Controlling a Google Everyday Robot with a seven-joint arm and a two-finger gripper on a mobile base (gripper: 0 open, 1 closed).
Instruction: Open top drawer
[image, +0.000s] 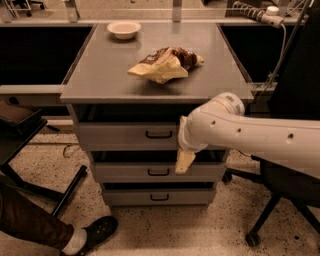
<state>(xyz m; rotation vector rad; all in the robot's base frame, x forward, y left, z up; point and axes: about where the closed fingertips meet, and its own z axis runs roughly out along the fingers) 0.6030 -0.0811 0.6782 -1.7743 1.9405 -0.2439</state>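
Observation:
The top drawer (120, 136) is the uppermost of three grey drawers under the grey cabinet top (100, 75). Its front sits closed in the cabinet, with a small black bar handle (159, 134) at its centre. My white arm (250, 135) reaches in from the right across the drawer fronts. My gripper (184, 161) hangs down from the wrist just right of and below the handle, in front of the middle drawer (130, 172). It holds nothing that I can see. The bottom drawer (135, 197) is shut.
A crumpled snack bag (165, 64) and a white bowl (123, 29) lie on the cabinet top. A person's leg and black shoe (97, 231) are at the lower left beside a black stand leg (67, 192). An office chair base (272, 210) stands at the right.

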